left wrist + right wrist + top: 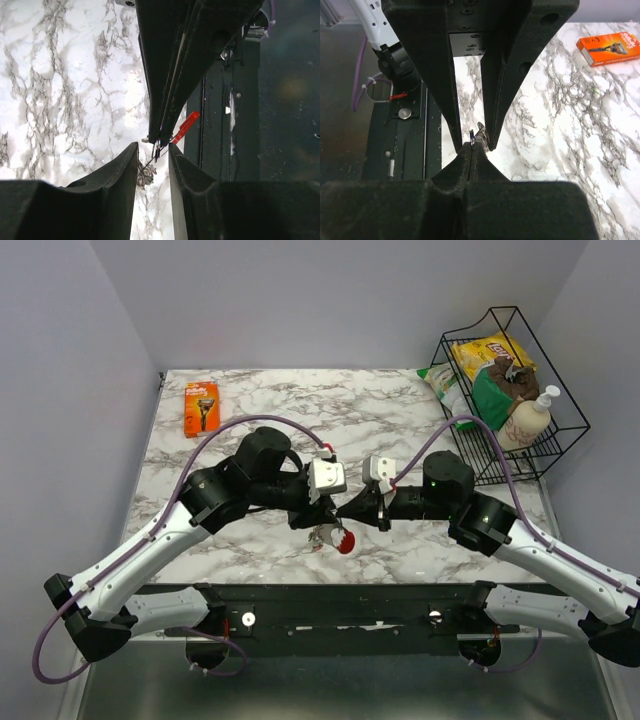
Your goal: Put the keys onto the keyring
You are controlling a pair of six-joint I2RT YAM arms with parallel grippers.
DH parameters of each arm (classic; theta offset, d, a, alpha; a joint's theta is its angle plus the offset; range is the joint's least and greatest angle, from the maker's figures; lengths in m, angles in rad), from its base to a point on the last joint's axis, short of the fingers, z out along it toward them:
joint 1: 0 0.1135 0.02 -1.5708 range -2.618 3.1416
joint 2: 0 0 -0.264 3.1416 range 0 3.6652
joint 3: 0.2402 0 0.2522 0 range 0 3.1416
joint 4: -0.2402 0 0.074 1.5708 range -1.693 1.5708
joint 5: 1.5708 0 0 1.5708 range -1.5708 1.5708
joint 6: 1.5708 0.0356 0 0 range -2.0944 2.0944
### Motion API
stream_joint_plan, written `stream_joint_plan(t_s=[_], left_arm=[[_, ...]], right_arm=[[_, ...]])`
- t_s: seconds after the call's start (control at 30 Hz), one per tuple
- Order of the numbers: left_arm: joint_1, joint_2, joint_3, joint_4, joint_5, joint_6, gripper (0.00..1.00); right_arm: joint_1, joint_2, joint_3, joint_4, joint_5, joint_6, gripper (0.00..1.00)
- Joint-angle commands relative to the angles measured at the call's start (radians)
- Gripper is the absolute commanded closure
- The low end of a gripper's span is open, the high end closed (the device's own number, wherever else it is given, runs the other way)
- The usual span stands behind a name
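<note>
My right gripper (343, 512) is shut on the keyring (471, 134), a thin dark loop seen edge-on at its tips (474, 145). My left gripper (318, 515) faces it, open, with its fingertips on either side of the right gripper's tips (152, 146). The keys (145, 172) hang just below the loop, close against my left gripper's left finger (127, 160). A silvery key (481, 131) shows between the left fingers. The red tag (186, 127) sticks out beside them and hangs above the table's front edge (346, 543).
An orange razor pack (201, 407) lies at the far left of the marble table. A black wire basket (555, 440) with snack bags and a soap bottle stands at the far right. The black mounting rail (340, 615) runs along the near edge.
</note>
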Motion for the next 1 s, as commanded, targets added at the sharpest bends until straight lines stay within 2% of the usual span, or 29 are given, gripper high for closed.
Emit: stream_joint_plan(t_s=[0.0, 0.3, 0.47, 0.97], left_arm=[[-0.002, -0.042, -0.004, 0.066, 0.015, -0.016, 0.61], [0.026, -0.061, 0.035, 0.017, -0.011, 0.004, 0.59], [0.054, -0.068, 0.029, 0.036, 0.048, 0.000, 0.58], [0.061, -0.019, 0.056, 0.028, 0.084, 0.009, 0.58]], right_arm=[[0.008, -0.023, -0.005, 0.069, -0.021, 0.009, 0.99], [0.009, -0.034, -0.011, 0.068, -0.021, 0.004, 0.99], [0.009, -0.037, -0.011, 0.068, -0.020, 0.003, 0.99], [0.008, -0.040, -0.013, 0.068, -0.019, 0.003, 0.99]])
